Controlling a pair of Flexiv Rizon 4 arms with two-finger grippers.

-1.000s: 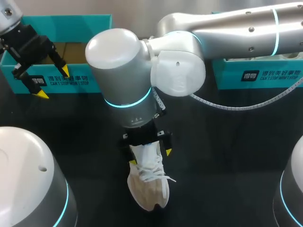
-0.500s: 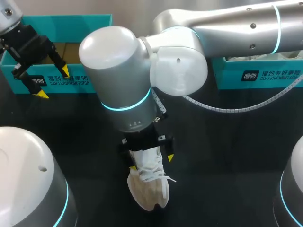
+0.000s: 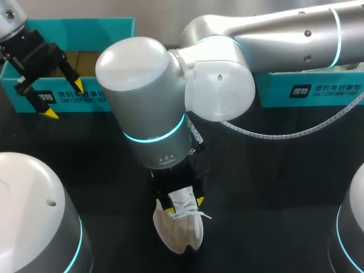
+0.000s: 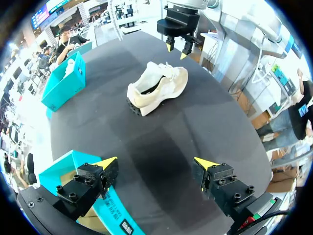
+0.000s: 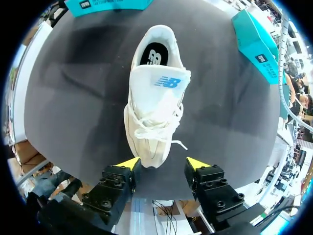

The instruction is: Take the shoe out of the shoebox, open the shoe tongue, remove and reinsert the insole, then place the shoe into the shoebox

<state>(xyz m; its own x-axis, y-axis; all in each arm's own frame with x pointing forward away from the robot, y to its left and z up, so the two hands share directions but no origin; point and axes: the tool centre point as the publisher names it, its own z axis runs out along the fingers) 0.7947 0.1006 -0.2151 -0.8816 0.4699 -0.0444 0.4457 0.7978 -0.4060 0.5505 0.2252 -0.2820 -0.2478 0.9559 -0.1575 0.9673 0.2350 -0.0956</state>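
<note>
Shoe (image 5: 154,93) upright, right tool (image 5: 162,164) above — shoebox (image 3: 85,25) behind

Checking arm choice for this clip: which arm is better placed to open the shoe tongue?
Right. The right gripper hangs open directly over the white sneaker; the left gripper sits open at the teal shoebox, far off.

Bright, even light falls from overhead. At the head view's centre, the right arm (image 3: 148,85) carries soft white highlights on its silver shell. The black table (image 5: 73,98) shows a broad, soft shadow beside the evenly lit white shoe (image 5: 154,93).
</note>
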